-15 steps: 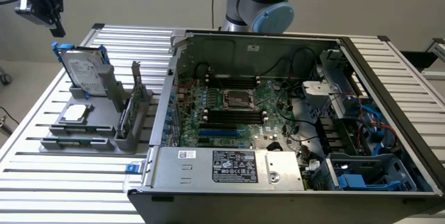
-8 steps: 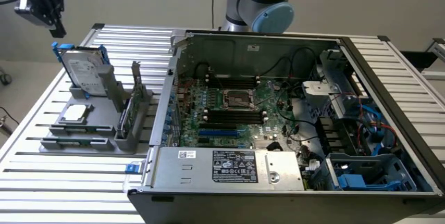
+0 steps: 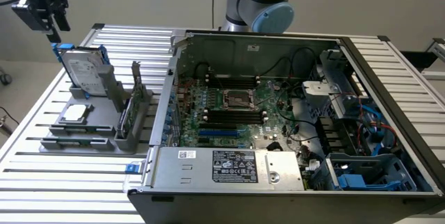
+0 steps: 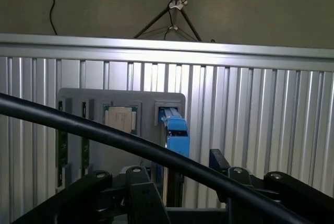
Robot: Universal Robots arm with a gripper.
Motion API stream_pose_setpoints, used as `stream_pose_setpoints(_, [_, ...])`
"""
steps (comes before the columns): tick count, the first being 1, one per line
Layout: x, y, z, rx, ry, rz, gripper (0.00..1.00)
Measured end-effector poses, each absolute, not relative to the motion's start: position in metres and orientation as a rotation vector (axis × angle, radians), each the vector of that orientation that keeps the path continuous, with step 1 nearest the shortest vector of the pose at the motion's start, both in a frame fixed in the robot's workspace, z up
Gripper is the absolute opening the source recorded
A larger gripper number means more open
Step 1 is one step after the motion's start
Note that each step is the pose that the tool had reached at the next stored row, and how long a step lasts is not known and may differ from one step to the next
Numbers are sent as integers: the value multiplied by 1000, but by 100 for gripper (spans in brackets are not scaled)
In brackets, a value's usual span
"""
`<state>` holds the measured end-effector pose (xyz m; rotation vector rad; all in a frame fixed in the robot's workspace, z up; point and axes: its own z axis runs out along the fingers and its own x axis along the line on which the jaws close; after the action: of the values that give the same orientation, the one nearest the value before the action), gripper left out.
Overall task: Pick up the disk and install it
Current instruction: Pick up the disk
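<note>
claw (image 3: 56, 28): spread, empty (upper left of the exterior frame) | disk (image 3: 83, 70): on edge in grey holder (image 3: 70, 141), left side | relation: disk just below claw, long axis roughly upright

pincer (image 3: 59, 32): hangs just above disk (image 3: 83, 70), apart | disk: upright in grey holder (image 3: 104, 130), worktop (image 3: 41, 182) edge, exterior view's left | computer case (image 3: 278, 104): open, beside holder
</note>
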<state>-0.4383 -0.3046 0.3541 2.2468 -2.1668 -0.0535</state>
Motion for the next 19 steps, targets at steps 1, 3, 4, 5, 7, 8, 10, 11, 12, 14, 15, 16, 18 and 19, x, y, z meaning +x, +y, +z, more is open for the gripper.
stream_pose_setpoints(1, [-438, -305, 352, 2247, -2167, -53, 54])
stream_pose_setpoints(3, [-438, -305, 349, 2247, -2167, -53, 54])
stream_pose_setpoints(4, [-438, -305, 347, 2247, -2166, -53, 54])
stream_pose_setpoints(5, [-438, -305, 345, 2247, -2167, -53, 54])
stream_pose_setpoints(7, [-438, -305, 341, 2247, -2166, -53, 54])
stream_pose_setpoints(8, [-438, -305, 340, 2247, -2166, -53, 54])
stream_pose_setpoints(10, [-438, -305, 336, 2247, -2167, -53, 54])
stream_pose_setpoints(11, [-438, -305, 334, 2247, -2167, -53, 54])
stream_pose_setpoints(12, [-438, -305, 332, 2246, -2167, -53, 54])
stream_pose_setpoints(14, [-438, -305, 329, 2247, -2167, -53, 54])
stream_pose_setpoints(15, [-438, -305, 327, 2247, -2167, -53, 54])
stream_pose_setpoints(16, [-438, -305, 325, 2247, -2167, -53, 54])
stream_pose_setpoints(18, [-438, -305, 321, 2247, -2167, -53, 54])
stream_pose_setpoints(19, [-438, -305, 320, 2247, -2167, -53, 54])
